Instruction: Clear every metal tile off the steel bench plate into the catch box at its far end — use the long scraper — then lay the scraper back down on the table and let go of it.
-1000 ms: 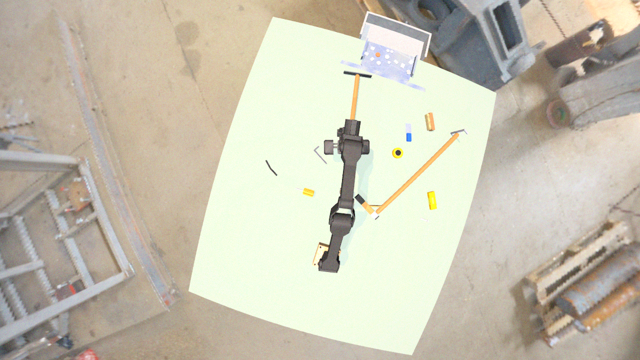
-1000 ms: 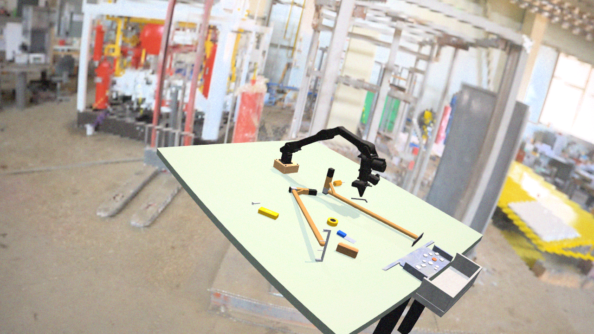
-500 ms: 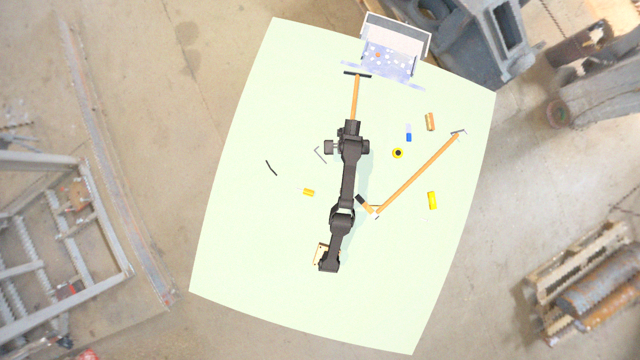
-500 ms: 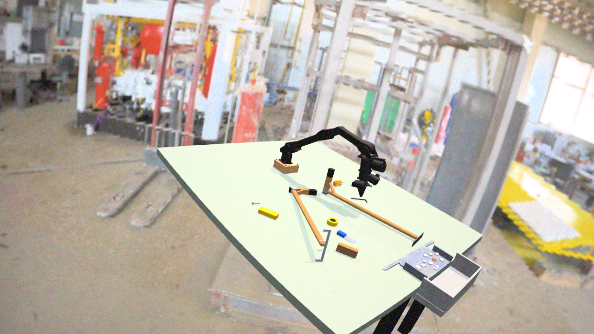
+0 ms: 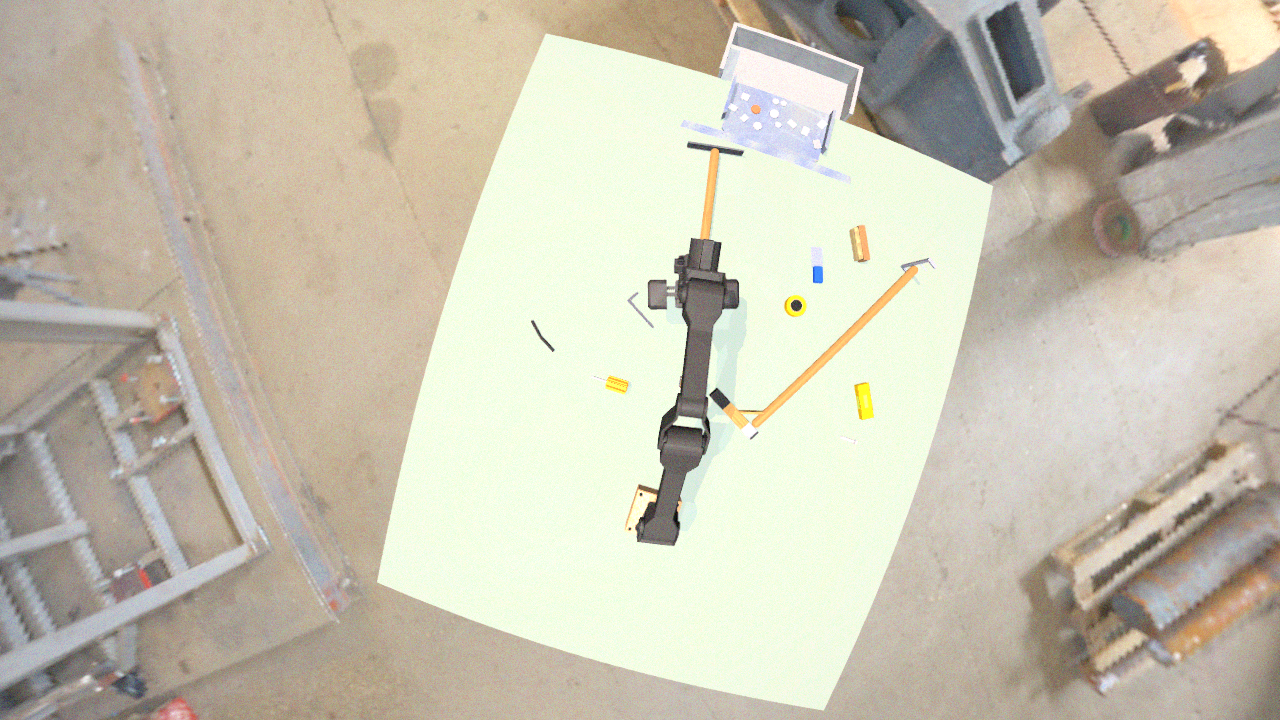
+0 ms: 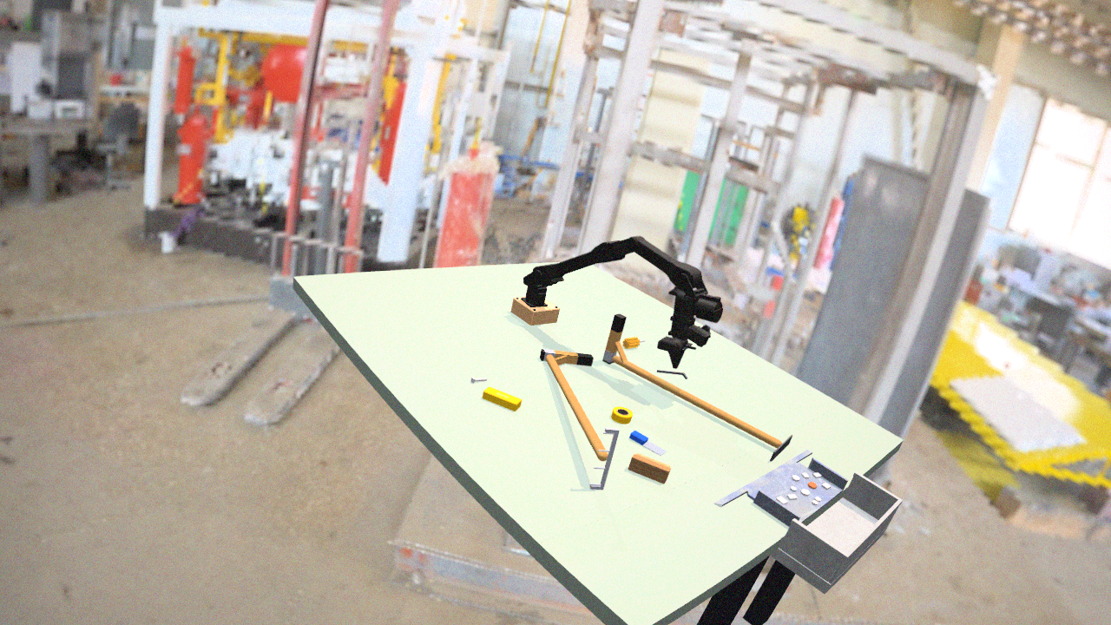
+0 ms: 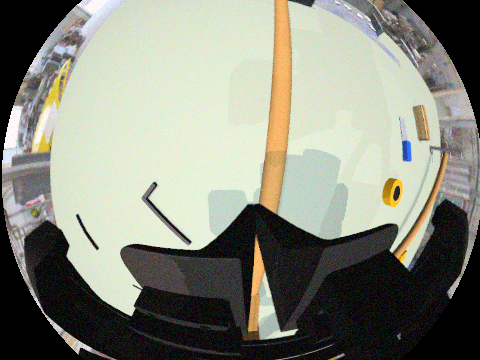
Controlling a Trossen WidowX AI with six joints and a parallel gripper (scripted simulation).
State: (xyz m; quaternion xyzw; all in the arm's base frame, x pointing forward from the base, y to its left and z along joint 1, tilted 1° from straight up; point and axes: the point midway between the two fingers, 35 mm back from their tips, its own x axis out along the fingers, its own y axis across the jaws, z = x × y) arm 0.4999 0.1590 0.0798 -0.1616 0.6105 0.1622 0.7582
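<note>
My gripper [image 6: 677, 362] [image 7: 254, 210] is shut and empty, pointing down above the long scraper's shaft. The long scraper [image 5: 711, 197] [image 6: 703, 404] [image 7: 282, 75] has an orange shaft, an upright black-ended grip and a wide black blade [image 5: 729, 151] [image 6: 781, 448]. The blade is just short of the steel bench plate [image 5: 774, 141] [image 6: 765, 491]. Several white metal tiles [image 5: 774, 113] [image 6: 782, 499] and an orange one [image 5: 756, 109] [image 6: 811, 484] lie on the plate. The grey catch box [image 5: 792, 44] [image 6: 811, 548] is at its far end. The arm hides the scraper's grip in the top view.
A second long tool [image 5: 834, 345] [image 6: 575, 404] with a pronged metal head lies right of the arm in the top view. Near it are a blue-handled putty knife [image 5: 817, 274] [image 7: 407, 151], a brown block [image 5: 860, 242] and a yellow block [image 5: 863, 401]. A hex key [image 7: 167, 221] lies left.
</note>
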